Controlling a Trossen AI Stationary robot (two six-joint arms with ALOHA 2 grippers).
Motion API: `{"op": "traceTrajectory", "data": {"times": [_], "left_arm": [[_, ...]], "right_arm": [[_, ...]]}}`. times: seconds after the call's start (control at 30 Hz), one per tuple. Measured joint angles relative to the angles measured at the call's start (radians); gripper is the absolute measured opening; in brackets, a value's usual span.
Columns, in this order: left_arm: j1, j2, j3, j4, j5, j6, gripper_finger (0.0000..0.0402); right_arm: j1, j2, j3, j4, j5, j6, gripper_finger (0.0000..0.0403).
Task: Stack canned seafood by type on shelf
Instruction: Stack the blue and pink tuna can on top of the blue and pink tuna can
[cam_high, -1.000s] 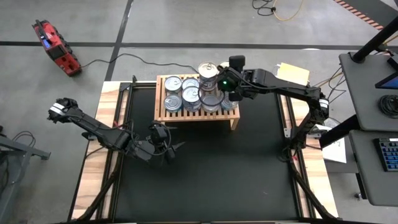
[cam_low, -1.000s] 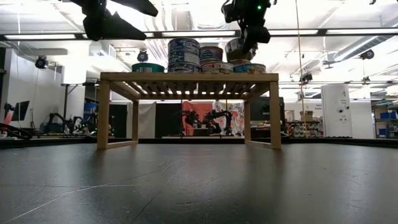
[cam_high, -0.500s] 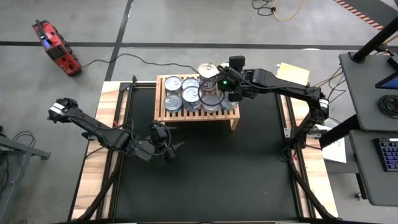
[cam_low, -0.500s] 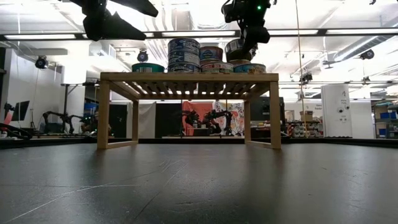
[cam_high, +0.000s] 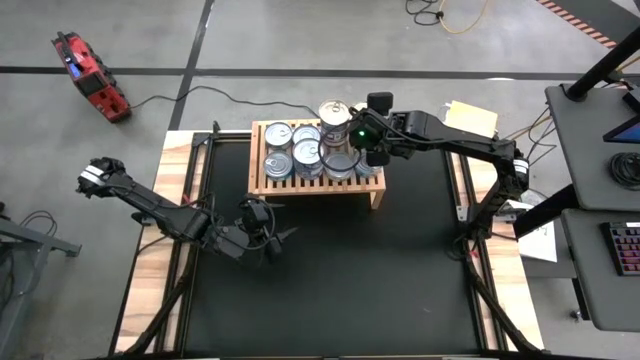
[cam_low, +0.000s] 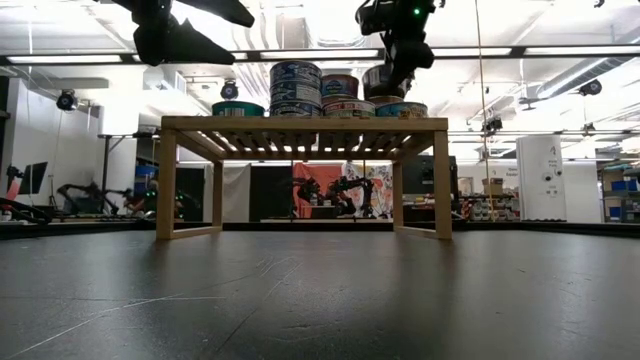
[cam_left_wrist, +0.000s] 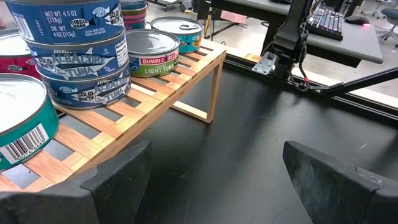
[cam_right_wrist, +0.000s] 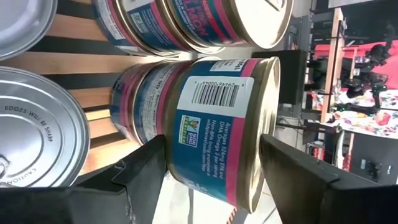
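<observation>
My left tool (cam_high: 272, 236) hangs over the black worktop (cam_high: 330, 270) short of the shelf (cam_high: 262, 186), its fingers (cam_left_wrist: 118, 171) spread wide and holding nothing; from its wrist I look across bare mat to the shelf's near edge, where a tall stack of blue albacore tins (cam_left_wrist: 81, 59) stands beside a teal tin (cam_left_wrist: 22, 127) and a green-labelled light tuna tin (cam_left_wrist: 152, 55). Farther on, my right tool (cam_high: 352, 133) reaches over the far right corner of the shelf. Its fingers (cam_right_wrist: 146, 165) sit on either side of a blue-and-pink labelled can (cam_right_wrist: 221, 124), which seems to rest on top of another can with the same label (cam_right_wrist: 140, 102). The gap between fingers and can looks slight, so I cannot tell whether I am gripping it or have just let go. From table height that can (cam_low: 384, 82) sits above the right end of the row, level with the other stacked tins (cam_low: 296, 85). From above, I count no cans loose on the worktop; every tin I can see is up on the slats, grouped in short stacks. I judge the sorting close to finished: this can is likely the last to place, and what is left is to free it cleanly and draw the right tool away without nudging the neighbouring stacks.
</observation>
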Motion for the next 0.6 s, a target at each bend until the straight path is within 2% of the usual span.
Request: {"op": "traceTrajectory", "data": {"times": [0.6], "left_arm": [[0.0, 0.0, 0.0, 0.0, 0.0, 0.0, 0.0346]], "right_arm": [[0.0, 0.0, 0.0, -0.004, 0.0, 0.019, 0.0293]]}}
